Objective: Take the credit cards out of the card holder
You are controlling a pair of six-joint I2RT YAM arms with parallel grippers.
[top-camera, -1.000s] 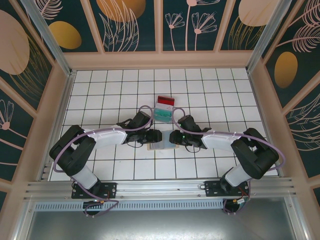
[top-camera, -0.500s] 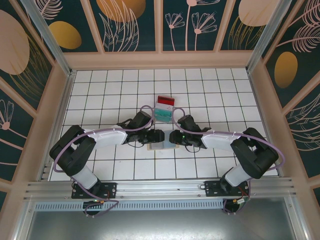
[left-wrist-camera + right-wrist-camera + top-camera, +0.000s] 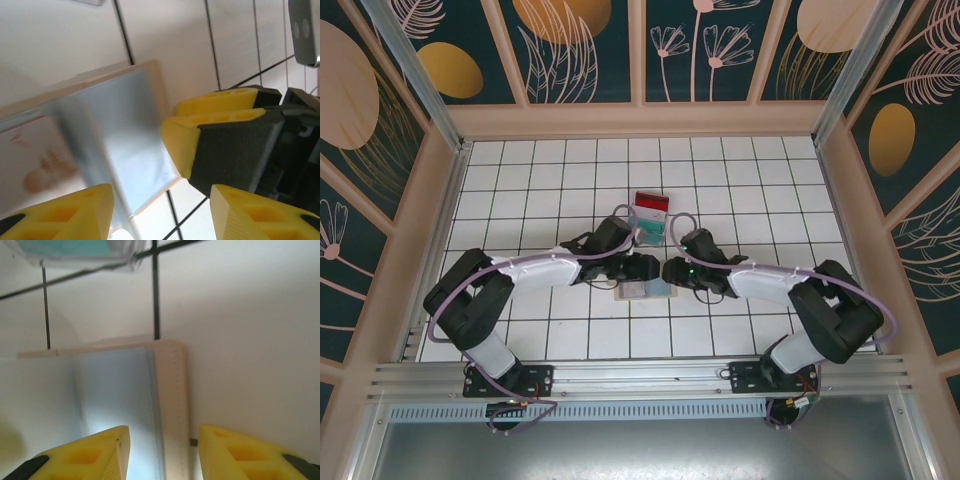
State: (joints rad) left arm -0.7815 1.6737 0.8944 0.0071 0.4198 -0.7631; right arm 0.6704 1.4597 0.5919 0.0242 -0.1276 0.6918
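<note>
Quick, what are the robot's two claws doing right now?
Left gripper: open, jaws apart over the card holder.
Right gripper: open, the card holder's edge between its jaws.

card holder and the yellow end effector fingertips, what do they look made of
Card holder: tan rim looks like matte leather or an imitation, with what seems a stitch line along the edge; its grey-blue inner panel is smooth with a soft sheen, perhaps plastic or coated fabric. Right end effector fingertips: hard matte yellow plastic, judging by the moulded recesses, possibly printed.
</note>
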